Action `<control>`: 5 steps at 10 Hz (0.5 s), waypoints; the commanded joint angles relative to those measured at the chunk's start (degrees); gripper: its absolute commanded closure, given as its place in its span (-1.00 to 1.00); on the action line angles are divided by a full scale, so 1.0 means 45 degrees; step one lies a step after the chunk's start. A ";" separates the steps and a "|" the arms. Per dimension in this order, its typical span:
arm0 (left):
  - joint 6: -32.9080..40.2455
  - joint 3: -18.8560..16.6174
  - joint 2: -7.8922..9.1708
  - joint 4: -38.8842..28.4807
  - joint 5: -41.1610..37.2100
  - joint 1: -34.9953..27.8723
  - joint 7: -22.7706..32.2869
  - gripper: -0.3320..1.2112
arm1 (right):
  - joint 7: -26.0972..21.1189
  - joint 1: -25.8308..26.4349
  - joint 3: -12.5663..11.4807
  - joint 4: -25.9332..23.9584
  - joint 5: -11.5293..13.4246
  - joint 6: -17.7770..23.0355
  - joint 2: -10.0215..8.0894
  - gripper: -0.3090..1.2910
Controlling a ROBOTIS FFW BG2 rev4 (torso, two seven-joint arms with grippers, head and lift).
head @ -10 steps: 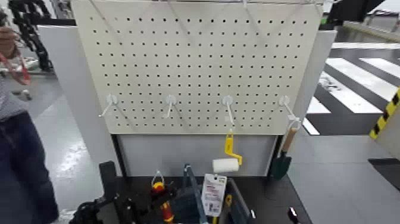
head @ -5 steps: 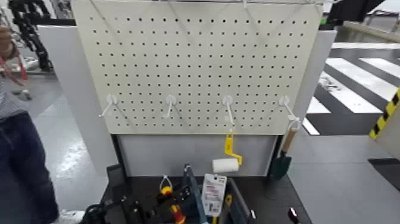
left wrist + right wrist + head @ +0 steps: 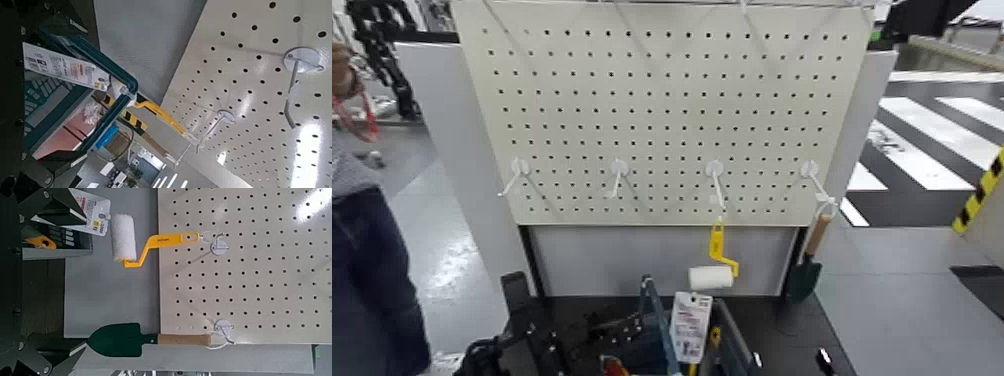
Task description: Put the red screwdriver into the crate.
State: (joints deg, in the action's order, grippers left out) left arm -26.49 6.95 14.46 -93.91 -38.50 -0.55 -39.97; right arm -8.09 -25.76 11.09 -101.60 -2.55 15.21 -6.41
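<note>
Left gripper (image 3: 81,92) has its fingers spread, just beside the crate (image 3: 733,345). Red screwdriver (image 3: 615,367) shows partly, low at the crate's left; whether it is inside, I cannot tell. Right gripper (image 3: 82,283), fingers apart, waits right of the crate. Yellow-handled roller (image 3: 713,276) hangs beyond the crate, green trowel (image 3: 802,279) to its right.

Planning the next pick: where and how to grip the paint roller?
Probably the straight yellow handle, below its hook, coming from the front: it hangs upright with the board behind, and the wide white roll sits lower, off the handle.
</note>
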 commanded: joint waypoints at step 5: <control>0.2742 -0.0470 -0.0127 -0.1553 0.3322 -0.1011 0.2457 -0.40 | 0.0000 0.0002 -0.0042 0.0000 -0.0039 -0.0021 0.0000 -0.37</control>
State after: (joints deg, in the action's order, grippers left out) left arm -15.79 5.03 14.09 -100.64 -24.86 -4.43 -28.83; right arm -8.08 -25.75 10.89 -101.60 -2.74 15.14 -6.42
